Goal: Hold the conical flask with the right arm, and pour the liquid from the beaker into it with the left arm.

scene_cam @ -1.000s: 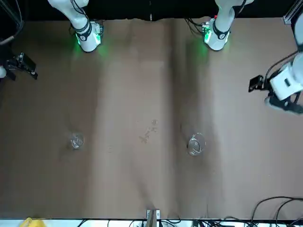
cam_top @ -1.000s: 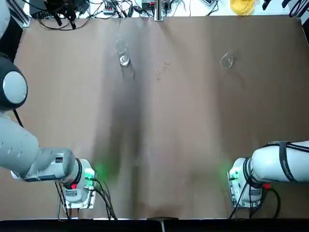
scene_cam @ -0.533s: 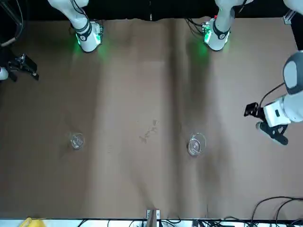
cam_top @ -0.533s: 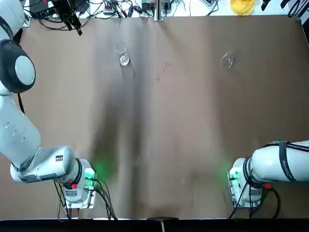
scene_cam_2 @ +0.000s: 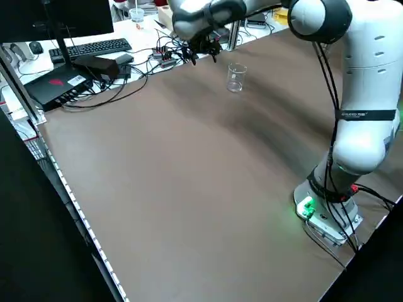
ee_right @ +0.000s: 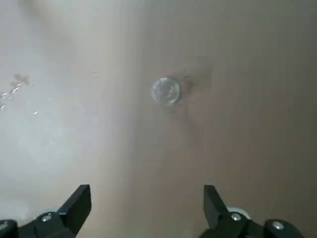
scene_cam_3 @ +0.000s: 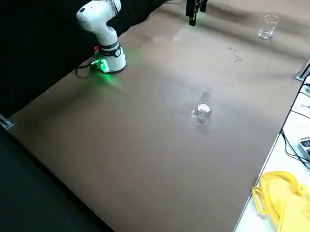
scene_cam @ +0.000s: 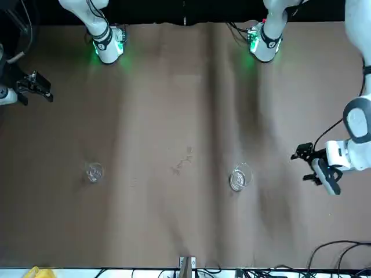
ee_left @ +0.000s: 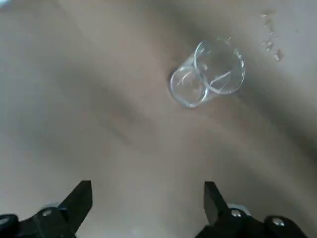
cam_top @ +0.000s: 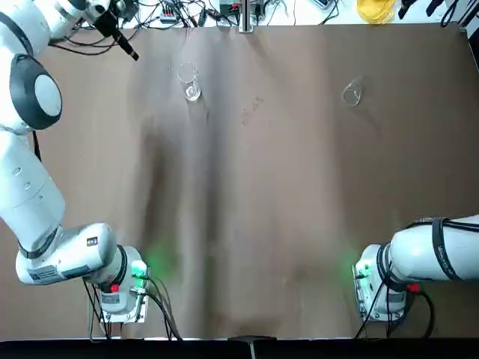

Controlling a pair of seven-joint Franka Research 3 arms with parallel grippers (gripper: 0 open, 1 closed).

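Note:
The beaker point(cam_top: 191, 84) stands upright at the far left of the brown table, with a pale shine of liquid point(cam_top: 193, 93) at its base. It shows in the left wrist view as the beaker point(ee_left: 208, 75), ahead of the open fingers. My left gripper point(cam_top: 129, 48) hangs open above the far edge, to the left of the beaker and apart from it; the front view shows this left gripper point(scene_cam: 306, 166) too. The conical flask point(cam_top: 352, 94) stands alone at the far right. My right gripper point(scene_cam: 40, 90) is open, raised well above the flask point(ee_right: 166, 90).
Cables and electronics point(cam_top: 172, 11) line the far edge, along with a metal post point(cam_top: 245, 15) and a yellow object point(cam_top: 374, 9). A keyboard point(scene_cam_2: 88, 47) lies beyond the table's far edge. Both arm bases point(cam_top: 120, 292) glow green at the near edge.
The left arm has swung out over the far left of the table, bringing its gripper closer to the beaker. The right gripper has shifted a little. Neither glass has moved.

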